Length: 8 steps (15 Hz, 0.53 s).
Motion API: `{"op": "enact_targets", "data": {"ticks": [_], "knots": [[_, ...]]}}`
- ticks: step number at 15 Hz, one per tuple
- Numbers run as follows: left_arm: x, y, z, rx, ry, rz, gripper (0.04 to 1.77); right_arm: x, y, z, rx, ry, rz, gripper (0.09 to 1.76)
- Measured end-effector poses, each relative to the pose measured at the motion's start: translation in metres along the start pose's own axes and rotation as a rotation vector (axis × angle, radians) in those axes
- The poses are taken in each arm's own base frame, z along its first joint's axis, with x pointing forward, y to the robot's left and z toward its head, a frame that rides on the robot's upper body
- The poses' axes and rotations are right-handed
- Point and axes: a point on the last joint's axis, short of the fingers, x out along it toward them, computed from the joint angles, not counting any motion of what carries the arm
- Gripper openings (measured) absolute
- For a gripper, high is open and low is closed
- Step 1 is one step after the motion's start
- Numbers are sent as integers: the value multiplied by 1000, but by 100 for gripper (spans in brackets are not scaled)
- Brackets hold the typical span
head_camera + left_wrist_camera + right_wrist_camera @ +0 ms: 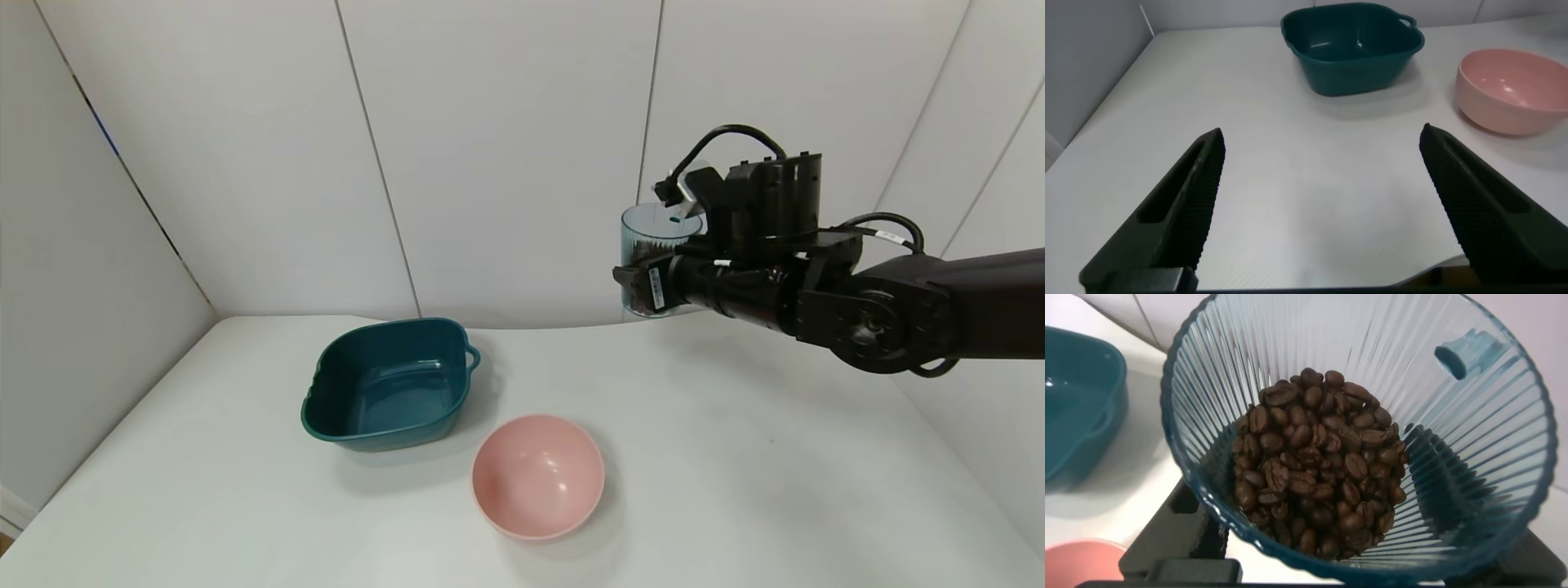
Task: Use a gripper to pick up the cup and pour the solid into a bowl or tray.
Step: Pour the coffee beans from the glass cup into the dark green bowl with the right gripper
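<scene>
Cup (653,245), ribbed blue-grey, is held clear of the white table (735,457) at upper right of the head frame, clamped low on its wall by the right gripper (645,286). It stands upright, long axis vertical, mouth up, rim tab (1470,353) toward the arm. Beans (1319,457) fill roughly its lower part; none appear spilled. Teal basin (390,384) sits at centre-left, well apart from the cup; pink bowl (539,475) lies nearer the camera, just beside the basin.

Judged step: lift done, carry in hand. Next move calls for travel leftward over the basin, then tipping the mouth downward.

Left gripper (1319,212) hangs above the table, fingers wide, holding nothing.
</scene>
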Motion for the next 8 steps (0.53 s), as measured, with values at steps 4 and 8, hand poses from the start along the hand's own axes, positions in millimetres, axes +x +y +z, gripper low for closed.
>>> {"op": "enact_targets", "data": {"ticks": [4, 8], "knots": [[0, 0, 0, 0, 0, 0, 172, 7, 18, 27, -20, -39, 20, 136], [0, 0, 0, 0, 0, 0, 172, 14, 38, 41, -51, -48, 58, 136]]}}
